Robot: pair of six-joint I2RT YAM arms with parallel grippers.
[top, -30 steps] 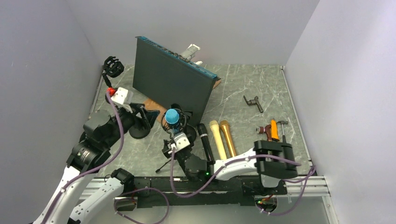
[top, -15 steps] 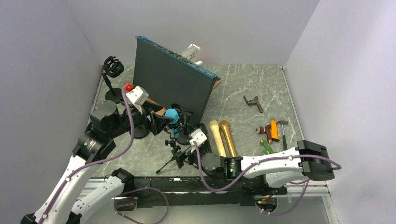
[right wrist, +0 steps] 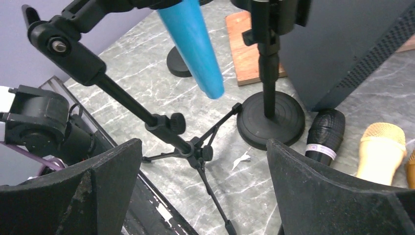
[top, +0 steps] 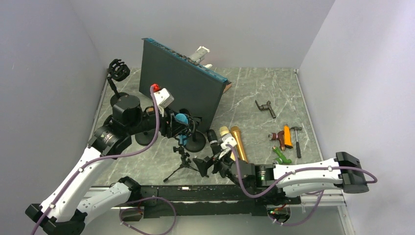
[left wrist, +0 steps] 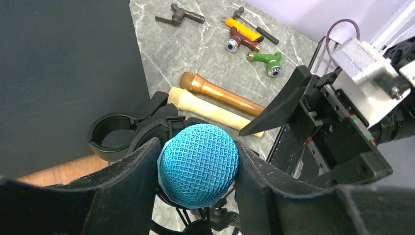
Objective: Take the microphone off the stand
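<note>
We are working over a table where a small tripod stand is holding the blue microphone at a tilt, head up. We are judging the microphone to be light and rigid, with a smooth tapered handle that may slip and a mesh head that may dent, so the handle is looking like the safer hold. Our left gripper is pressing its jaws against both sides of the mesh head; our right gripper is hovering beside the stand, jaws wide apart
</note>
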